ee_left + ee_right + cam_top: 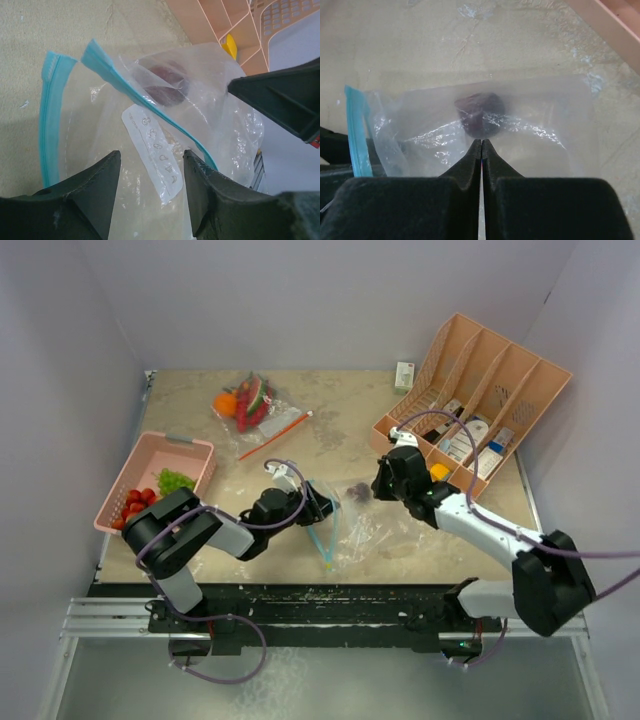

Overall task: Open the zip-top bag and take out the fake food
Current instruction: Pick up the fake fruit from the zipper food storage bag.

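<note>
From above, the zip-top bag (350, 532) lies flat on the table between the two arms, mouth toward the left arm, so each side can work one end. One dark plum (357, 490) is inside it, about midway between the mouth and the closed end. The left gripper (320, 504) sits at the mouth and the right gripper (375, 487) near the plum, a fair arrangement for holding the opening while the contents are worked out. Red strawberries (135, 505) and a bunch of green grapes (176, 480) are already in the pink basket (165, 441) on the left, and a second bag of fake food (246, 405) waits at the far edge, well apart. In the left wrist view, the two blue zip strips (54, 110) are parted, so the bag is open. The left gripper's jaws stand about half apart, with clear film and a printed label lying in the gap and nothing clamped between them. The plum shows deeper inside, with the tip of the right gripper beside it on the right. In the right wrist view, the right gripper's fingers (470, 165) are pressed fully together, their tips in the air above the bag, appearing just below the plum. Through the glare I cannot tell whether a fold of film is pinched between them. The plum itself is not gripped, so I judge it has yet to come out.
</note>
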Action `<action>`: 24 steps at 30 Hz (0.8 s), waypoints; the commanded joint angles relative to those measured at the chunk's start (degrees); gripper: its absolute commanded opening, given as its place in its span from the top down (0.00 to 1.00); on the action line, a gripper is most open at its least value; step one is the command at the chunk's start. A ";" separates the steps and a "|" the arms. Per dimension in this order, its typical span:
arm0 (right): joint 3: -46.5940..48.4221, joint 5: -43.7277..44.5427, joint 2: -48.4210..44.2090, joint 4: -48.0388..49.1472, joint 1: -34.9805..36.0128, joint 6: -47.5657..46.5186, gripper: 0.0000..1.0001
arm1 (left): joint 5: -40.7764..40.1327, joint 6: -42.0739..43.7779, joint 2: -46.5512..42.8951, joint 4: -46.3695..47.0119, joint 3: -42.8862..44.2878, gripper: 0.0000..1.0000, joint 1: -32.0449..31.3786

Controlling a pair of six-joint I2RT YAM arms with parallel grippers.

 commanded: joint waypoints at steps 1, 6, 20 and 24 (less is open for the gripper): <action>3.38 -2.05 5.36 10.44 -1.62 0.49 1.00 | -0.06 2.45 0.07 1.25 2.74 0.43 -0.35; 3.77 -3.61 13.97 14.14 -2.66 1.63 1.00 | -0.30 3.33 -0.05 -0.50 3.61 0.42 -0.66; -7.90 -10.68 21.00 27.34 -2.66 6.72 1.00 | -3.27 3.51 4.36 0.34 4.50 0.31 -3.78; -9.98 -12.78 19.85 28.56 -2.61 7.18 1.00 | -4.96 5.73 4.89 -0.92 6.01 0.22 -5.08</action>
